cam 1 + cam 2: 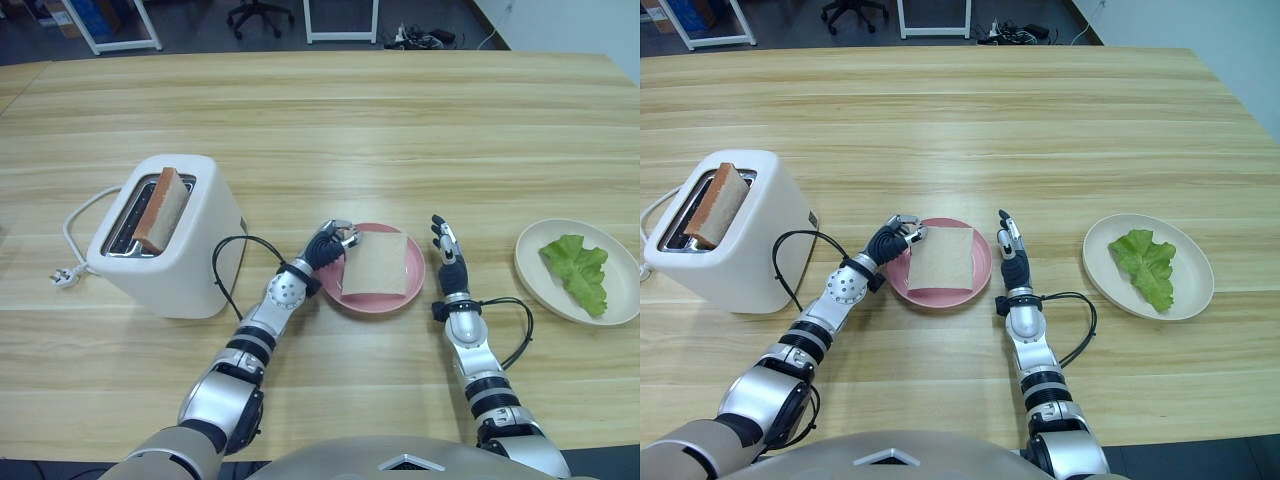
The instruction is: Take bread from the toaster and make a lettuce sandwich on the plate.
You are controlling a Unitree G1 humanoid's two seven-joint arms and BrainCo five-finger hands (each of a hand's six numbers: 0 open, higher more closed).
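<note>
One slice of bread [377, 265] is lying flat on the pink plate [375, 306], so the base of the sandwich is looking done. The left hand [330, 243] is sitting right at that slice's left edge, up by the far corner. It is touching it by the look of things, but I cannot tell whether it is gripping the bread or just resting against it. A second slice [165, 208] is standing up out of the toaster [195, 260], off to the left on the table [320, 120], waiting to be pulled. Over on the right, the lettuce [578, 270] is lying on its own cream plate [530, 262], looking untouched. The right hand [445, 248] is hovering between the two plates, stretched out straight and holding nothing. I'm judging this at roughly a third of the way. The base is down, the lettuce is waiting to be carried across and laid on it, and the toaster slice is needed last to close it off.
</note>
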